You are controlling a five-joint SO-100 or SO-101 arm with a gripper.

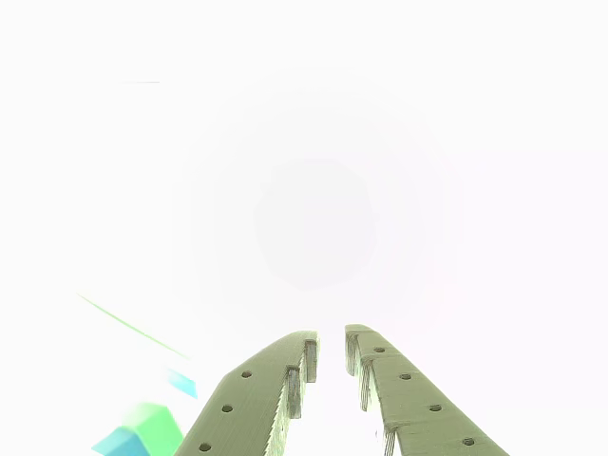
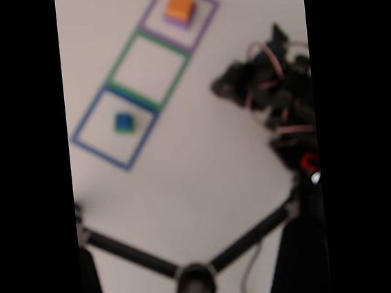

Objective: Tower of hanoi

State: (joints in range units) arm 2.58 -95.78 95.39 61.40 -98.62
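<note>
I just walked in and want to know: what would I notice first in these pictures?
Three taped squares run in a slanted row on the white table in the fixed view. An orange block sits in the top square and a blue block in the bottom one. Up close, the green hand is slightly open.

The other view looks close along the fingers (image 1: 285,380); the fixed view looks down on the table (image 2: 204,159).

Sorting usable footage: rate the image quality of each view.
Other view: badly overexposed, washed to white; only the hand, open, and a green-and-blue block read. Fixed view: soft and blurred, black bars at the sides, yet the taped squares and orange block remain recognisable.
</note>
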